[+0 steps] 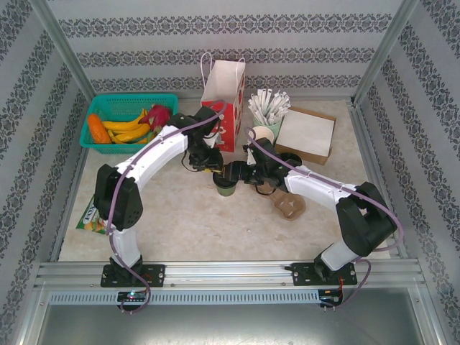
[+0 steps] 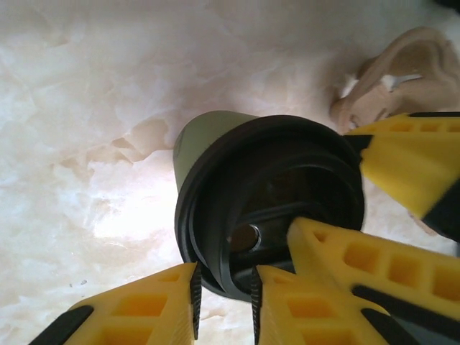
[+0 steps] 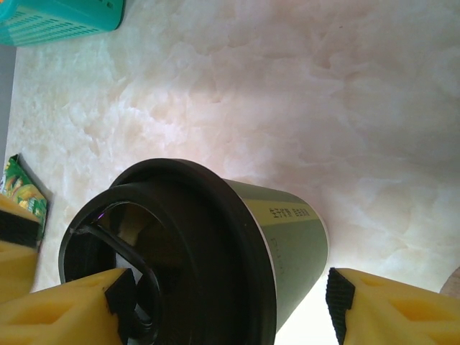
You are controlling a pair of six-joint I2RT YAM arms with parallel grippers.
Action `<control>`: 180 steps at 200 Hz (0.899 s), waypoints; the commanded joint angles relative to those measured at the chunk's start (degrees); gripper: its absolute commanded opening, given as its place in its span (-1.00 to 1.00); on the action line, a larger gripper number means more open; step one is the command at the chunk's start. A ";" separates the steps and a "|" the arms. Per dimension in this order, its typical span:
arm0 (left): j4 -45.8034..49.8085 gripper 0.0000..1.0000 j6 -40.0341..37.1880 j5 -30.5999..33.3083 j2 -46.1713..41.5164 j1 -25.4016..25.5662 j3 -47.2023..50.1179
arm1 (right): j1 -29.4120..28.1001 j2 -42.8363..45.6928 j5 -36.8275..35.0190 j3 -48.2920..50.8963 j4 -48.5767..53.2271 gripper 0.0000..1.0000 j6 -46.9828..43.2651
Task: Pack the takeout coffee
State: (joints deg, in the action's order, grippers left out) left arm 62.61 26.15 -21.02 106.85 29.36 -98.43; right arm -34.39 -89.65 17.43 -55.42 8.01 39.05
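Landmark: we place everything from the white-and-red gift bag (image 1: pixel 224 90), which stands upright toward the far side of the marble-look table (image 1: pixel 194 230).
Takeout coffee: the takeout coffee (image 1: pixel 226 187) stands upright on the table near the gift bag, on the bag's side toward the arm bases and apart from it. Its black lid (image 2: pixel 266 194) is on.
Left gripper: the left gripper (image 1: pixel 215 171) is at the coffee's lid. In its wrist view the fingers (image 2: pixel 136 309) sit close together, one on each side of the lid's rim. We cannot tell whether they pinch the rim or only flank it.
Right gripper: the right gripper (image 1: pixel 243 175) reaches the coffee from the gift bag's front right. We see its jaws released and wide, one pad at the lid. The other finger (image 3: pixel 395 309) is clear of the green wall, with bare table between.
Basket: a teal basket (image 1: pixel 129 118) of bananas and a carrot sits just left of the gift bag.
Straws: a cup of paper-wrapped straws (image 1: pixel 267 115) stands just right of the gift bag.
Carrier: a pulp cup carrier (image 1: pixel 289 206) lies to the front right of the gift bag, farther from it than the coffee.
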 commanded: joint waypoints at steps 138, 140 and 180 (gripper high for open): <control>-17.48 1.00 16.51 8.18 -7.73 -8.89 23.90 | -6.12 0.44 -12.97 -9.60 11.38 0.95 -17.13; -17.51 1.00 16.48 8.14 -7.67 -8.84 23.92 | -6.13 0.37 -13.17 -9.66 11.47 0.95 -17.13; -18.07 1.00 16.26 7.84 -7.12 -8.70 24.47 | -6.64 -1.17 -13.03 -10.97 12.86 0.95 -17.12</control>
State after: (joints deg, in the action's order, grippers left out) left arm 46.52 41.25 -12.45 99.13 20.25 -74.70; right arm -40.03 -89.36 6.35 -64.16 18.33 23.09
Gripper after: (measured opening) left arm 0.997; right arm 0.977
